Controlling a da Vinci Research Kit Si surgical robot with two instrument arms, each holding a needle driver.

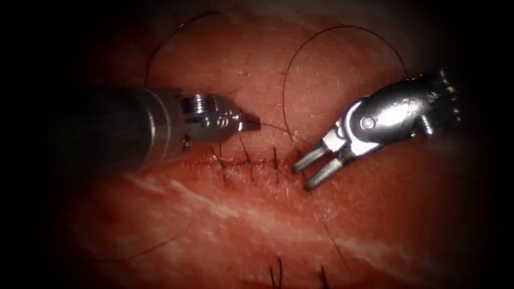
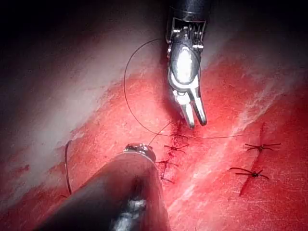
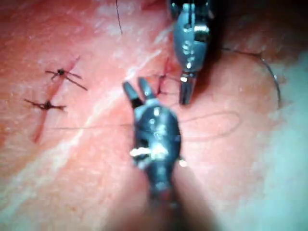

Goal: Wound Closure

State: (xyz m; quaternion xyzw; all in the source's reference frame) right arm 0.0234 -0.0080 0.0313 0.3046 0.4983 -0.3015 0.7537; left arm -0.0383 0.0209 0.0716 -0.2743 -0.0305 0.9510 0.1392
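Observation:
On the tissue [image 1: 257,225] the cut [image 1: 251,163] runs crosswise with three dark stitches over it. My left tool [image 1: 251,124] comes in from the left, its jaws shut on the thread [image 1: 284,131] just above the stitches. That thread runs rightward and rises in a wide loop [image 1: 342,28]. My right tool [image 1: 310,171] stands open at the right end of the stitched line and holds nothing. The left wrist view has the right tool [image 2: 197,118] open over the stitches [image 2: 173,147]. The curved needle [image 2: 67,168] [image 3: 275,82] lies loose on the tissue, away from both tools.
Two older knotted stitches [image 2: 260,147] [image 2: 250,173] sit on a second cut nearby, seen again as stitches [image 3: 60,73] in the right wrist view. Cut thread ends [image 1: 276,273] stick up at the near edge. A pale fatty band [image 1: 225,206] crosses the tissue below the cut.

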